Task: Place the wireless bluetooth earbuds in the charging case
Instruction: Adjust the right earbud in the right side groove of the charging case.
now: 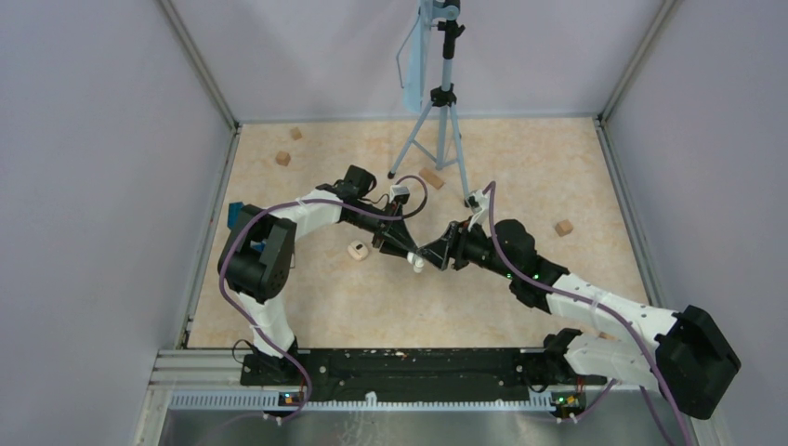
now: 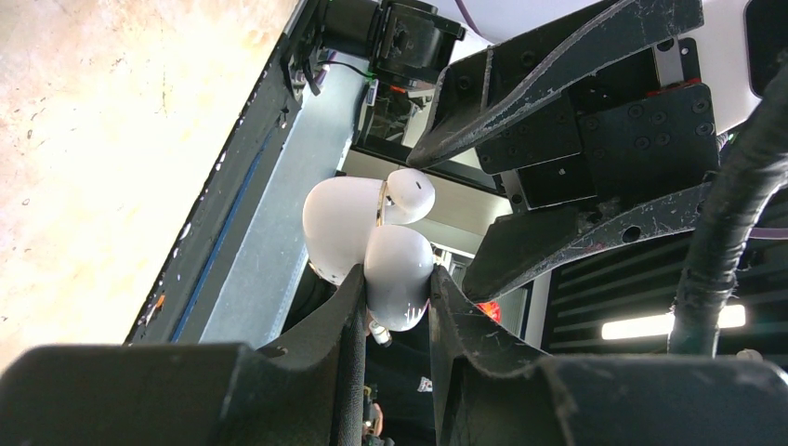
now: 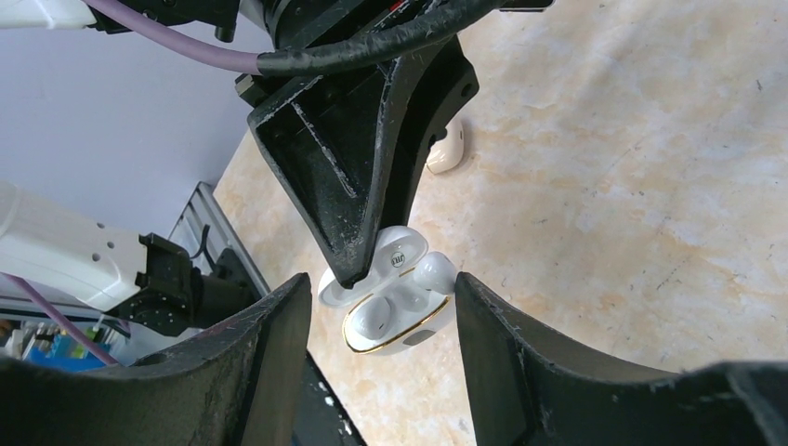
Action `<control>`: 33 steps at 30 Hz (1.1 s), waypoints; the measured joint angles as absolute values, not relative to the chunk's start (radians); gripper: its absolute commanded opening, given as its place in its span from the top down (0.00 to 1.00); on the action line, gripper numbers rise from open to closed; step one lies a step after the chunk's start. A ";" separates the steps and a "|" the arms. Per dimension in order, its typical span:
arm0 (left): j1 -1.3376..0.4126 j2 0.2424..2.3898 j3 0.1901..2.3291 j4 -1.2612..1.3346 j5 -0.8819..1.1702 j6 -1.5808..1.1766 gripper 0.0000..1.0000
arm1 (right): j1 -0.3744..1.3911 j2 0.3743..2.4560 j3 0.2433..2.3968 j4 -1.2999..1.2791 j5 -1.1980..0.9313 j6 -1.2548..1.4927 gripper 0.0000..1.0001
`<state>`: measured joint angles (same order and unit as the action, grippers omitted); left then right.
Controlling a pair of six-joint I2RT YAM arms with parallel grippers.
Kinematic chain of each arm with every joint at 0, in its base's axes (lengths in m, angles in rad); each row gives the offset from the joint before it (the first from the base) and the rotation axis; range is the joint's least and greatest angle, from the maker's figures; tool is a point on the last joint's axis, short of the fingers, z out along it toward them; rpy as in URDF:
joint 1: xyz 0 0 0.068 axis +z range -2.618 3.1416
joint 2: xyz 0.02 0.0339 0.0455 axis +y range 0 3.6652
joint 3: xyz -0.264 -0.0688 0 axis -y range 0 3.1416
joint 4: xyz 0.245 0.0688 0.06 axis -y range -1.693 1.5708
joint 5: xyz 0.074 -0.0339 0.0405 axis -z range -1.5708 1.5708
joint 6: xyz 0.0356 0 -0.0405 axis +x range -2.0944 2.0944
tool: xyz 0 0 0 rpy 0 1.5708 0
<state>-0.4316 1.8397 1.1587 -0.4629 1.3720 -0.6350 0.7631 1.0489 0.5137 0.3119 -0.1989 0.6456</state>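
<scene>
**Surface and room.** The surface is beige with a marbled pattern. It is enclosed on three sides by plain pale walls set in metal framing. A tripod stands at the far side. Four tan wooden blocks lie scattered and well apart over the far half. A black base rail runs along the near edge and carries both arms.

**Task items.** The charging case is small, white, glossy and rounded, with a gold rim around its body. Its lid stands open. It is held above the middle of the surface, clamped between the narrow jaws of the left hand. One white earbud sits at the rim of the open case, touching it. The right hand faces the case with its jaws wide, one finger on either side, gripping nothing. One of its fingertips is just beside the earbud.

**Limits of view.**
- Whether the wells inside the case are filled cannot be told.
- The left finger covers part of the lid in the right wrist view.
- A small white object lies on the surface near the left hand. It is too small to identify.
</scene>
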 measured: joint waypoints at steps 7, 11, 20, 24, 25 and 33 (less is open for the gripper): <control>-0.431 1.840 1.157 -0.463 1.372 -0.635 1.00 | 0.763 1.049 0.514 0.312 -0.208 0.638 0.44; -0.430 1.840 1.156 -0.463 1.372 -0.635 1.00 | 0.763 1.049 0.514 0.312 -0.214 0.636 0.44; -0.425 1.840 1.155 -0.463 1.372 -0.635 1.00 | 0.763 1.049 0.514 0.312 -0.258 0.632 0.45; -0.425 1.840 1.155 -0.462 1.372 -0.635 1.00 | 0.763 1.049 0.514 0.312 -0.274 0.632 0.46; -0.425 1.840 1.155 -0.463 1.372 -0.635 1.00 | 0.763 1.049 0.514 0.312 -0.277 0.632 0.46; -0.425 1.840 1.153 -0.462 1.372 -0.635 1.00 | 0.763 1.014 0.514 0.287 -0.224 0.632 0.40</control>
<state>-0.4248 1.8397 1.1534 -0.4622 1.3716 -0.6350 0.7628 1.0138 0.5137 0.2867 -0.2245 0.6319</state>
